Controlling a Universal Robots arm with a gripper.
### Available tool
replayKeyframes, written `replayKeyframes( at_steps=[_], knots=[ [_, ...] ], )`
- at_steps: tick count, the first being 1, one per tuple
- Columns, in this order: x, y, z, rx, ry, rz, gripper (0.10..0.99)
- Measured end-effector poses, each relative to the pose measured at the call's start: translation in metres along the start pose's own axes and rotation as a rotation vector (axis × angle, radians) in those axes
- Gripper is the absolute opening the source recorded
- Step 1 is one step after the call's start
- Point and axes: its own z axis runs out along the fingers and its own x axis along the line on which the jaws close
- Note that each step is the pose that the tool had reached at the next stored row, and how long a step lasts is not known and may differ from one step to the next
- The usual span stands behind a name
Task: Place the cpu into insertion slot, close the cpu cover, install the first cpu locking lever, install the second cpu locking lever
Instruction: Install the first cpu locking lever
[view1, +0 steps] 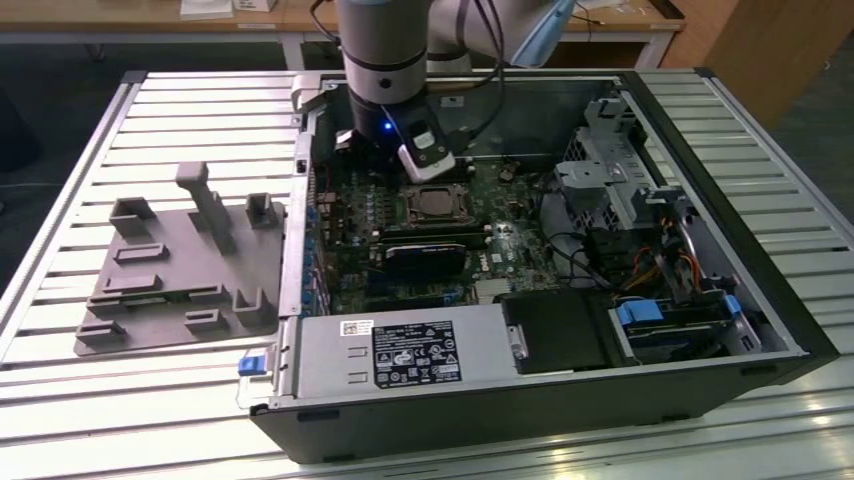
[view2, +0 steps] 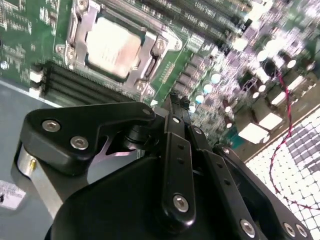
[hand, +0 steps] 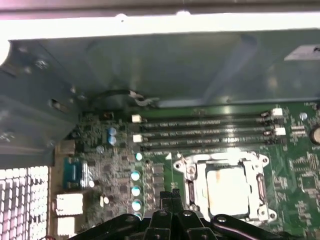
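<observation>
The cpu (hand: 227, 190) lies flat in the insertion slot (view1: 461, 206) on the green board, its pale metal top facing up (view2: 112, 47). The silvery cpu cover (hand: 192, 186) lies down around it as a frame (view2: 150, 55). How the locking levers stand cannot be made out. My gripper (view2: 173, 100) hovers over the board just beside the socket, on the side toward the rear ports, its black fingers pressed together with nothing between them. The exterior view has the gripper (view1: 430, 175) just beyond the socket.
Several long memory slots (hand: 205, 132) run beside the socket. A black card (view1: 424, 262) sits nearer the front, then the power supply (view1: 400, 355). The case wall (hand: 150, 65) and drive cage (view1: 607, 150) hem the board in. A grey fixture (view1: 180, 265) lies on the table.
</observation>
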Motion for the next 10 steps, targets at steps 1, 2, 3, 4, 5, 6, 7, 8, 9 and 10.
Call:
replayKeyframes(
  at_steps=[1, 2, 3, 4, 5, 6, 7, 8, 9, 10],
  knots=[
    [0.0006, 0.0, -0.0001, -0.014, 0.0009, 0.001, 0.102],
    [0.001, -0.0001, -0.0001, -0.029, 0.0017, 0.001, 0.102],
    [0.0015, -0.0001, -0.0001, -0.044, 0.0027, 0.002, 0.102],
    [0.0021, -0.0001, -0.0001, -0.06, 0.0036, 0.002, 0.102],
    [0.0029, -0.0002, -0.0001, -0.074, 0.0044, 0.003, 0.102],
    [0.0036, -0.0002, -0.0001, -0.088, 0.005, 0.003, 0.102],
    [0.004, -0.0003, -0.0002, -0.102, 0.0062, 0.004, 0.102],
    [0.0044, -0.0003, -0.0002, -0.118, 0.0072, 0.004, 0.102],
    [0.0047, -0.0003, -0.0002, -0.133, 0.0082, 0.005, 0.102],
    [0.005, -0.0003, -0.0002, -0.148, 0.009, 0.006, 0.102]
  ],
)
